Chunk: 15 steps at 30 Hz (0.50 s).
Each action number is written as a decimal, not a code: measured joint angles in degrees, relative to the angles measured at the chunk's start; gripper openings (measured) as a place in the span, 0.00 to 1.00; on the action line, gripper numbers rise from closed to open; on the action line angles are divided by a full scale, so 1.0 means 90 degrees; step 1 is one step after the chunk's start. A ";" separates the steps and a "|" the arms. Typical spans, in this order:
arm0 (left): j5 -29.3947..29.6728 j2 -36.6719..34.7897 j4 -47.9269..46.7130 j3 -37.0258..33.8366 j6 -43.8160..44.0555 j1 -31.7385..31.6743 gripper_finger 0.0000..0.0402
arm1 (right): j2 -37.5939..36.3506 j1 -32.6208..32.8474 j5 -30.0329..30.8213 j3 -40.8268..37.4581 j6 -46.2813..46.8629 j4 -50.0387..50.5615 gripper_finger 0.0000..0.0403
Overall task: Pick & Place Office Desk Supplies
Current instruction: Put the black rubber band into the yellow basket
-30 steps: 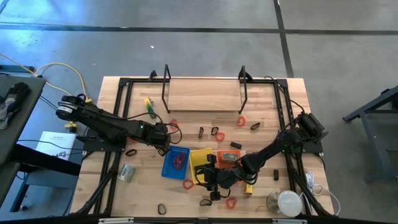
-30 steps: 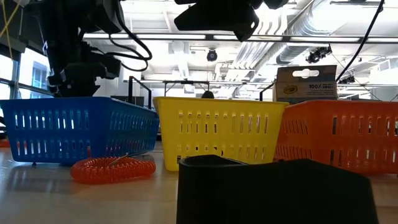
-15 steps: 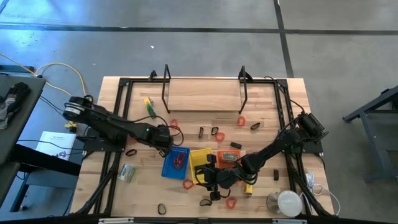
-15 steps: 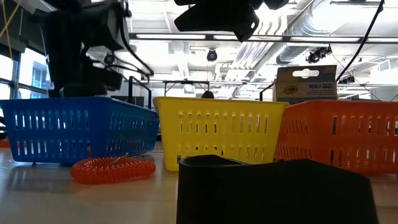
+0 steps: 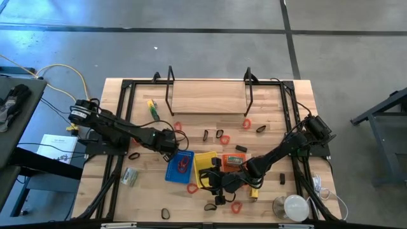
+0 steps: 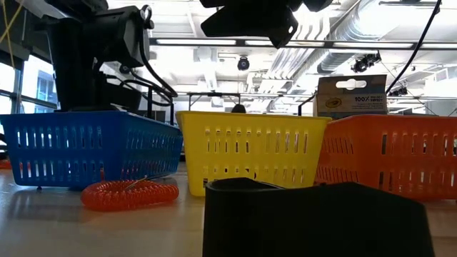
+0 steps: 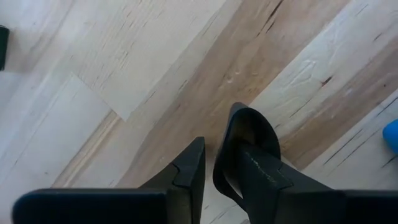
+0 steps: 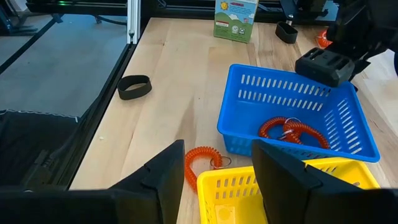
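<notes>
Mostly red coiled loops point(image 8: 291, 132)

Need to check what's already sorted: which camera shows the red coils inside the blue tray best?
The right wrist view: it looks down into the blue tray and shows the red coils clearly. The high view shows only a small red patch. In the low view the tray wall hides them; the left wrist view misses them.

Only one legible marking — "100X" on the cardboard box point(image 6: 351, 95)
</notes>
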State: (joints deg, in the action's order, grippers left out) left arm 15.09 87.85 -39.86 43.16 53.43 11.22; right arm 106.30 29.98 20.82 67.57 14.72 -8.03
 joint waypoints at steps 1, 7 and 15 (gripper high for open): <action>-0.0002 -0.0003 -0.0001 -0.0004 0.0000 0.0000 0.15 | 0.0000 0.0000 0.0000 -0.0002 -0.0002 0.0000 0.43; -0.0036 -0.0137 0.0001 -0.0012 0.0019 0.0065 0.01 | 0.0000 -0.0008 0.0000 -0.0002 -0.0002 -0.0002 0.43; 0.0605 -0.0822 -0.1025 0.0391 0.0283 0.0459 0.01 | 0.0000 -0.0015 0.0008 -0.0001 -0.0002 -0.0002 0.43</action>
State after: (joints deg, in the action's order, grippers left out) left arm 20.53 80.46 -49.09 46.67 55.97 15.35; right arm 106.30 29.85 20.89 67.56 14.70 -8.05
